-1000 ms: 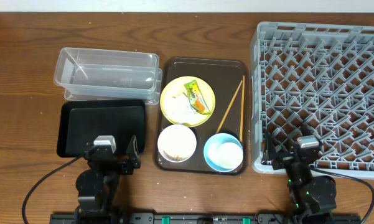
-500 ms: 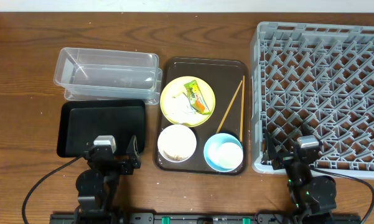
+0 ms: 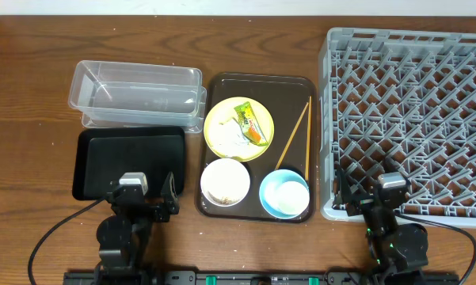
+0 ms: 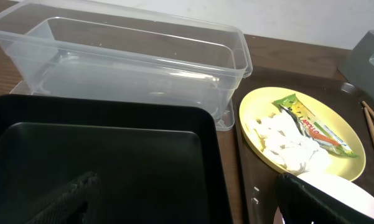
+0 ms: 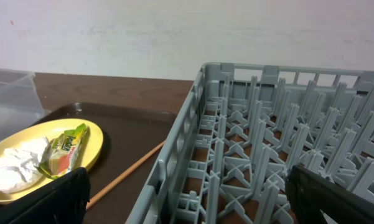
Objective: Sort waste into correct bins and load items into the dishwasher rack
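Note:
The yellow plate [image 3: 218,119] on the brown serving tray [image 3: 257,81] carries a crumpled tissue [image 3: 231,138] and a green-orange wrapper [image 3: 252,121]. Two chopsticks [image 3: 295,136] lie to its right. In front stand a cream-white bowl [image 3: 225,182] with food specks and a light blue bowl [image 3: 284,194]. The clear tub [image 3: 135,93] and black tray [image 3: 103,162] lie to the left, and the grey rack [image 3: 326,119] to the right. My left gripper [image 3: 142,198] is open over the black tray's [image 4: 112,155] near edge. My right gripper [image 3: 380,190] is open over the rack's [image 5: 193,124] near-left corner. Both hold nothing.
The wooden table [image 3: 32,95] shows bare wood left of the bins and along its front edge between the two arm bases. Behind the table stands a white wall [image 5: 174,31]. The rack's upright pegs [image 5: 261,143] rise directly ahead of my right gripper.

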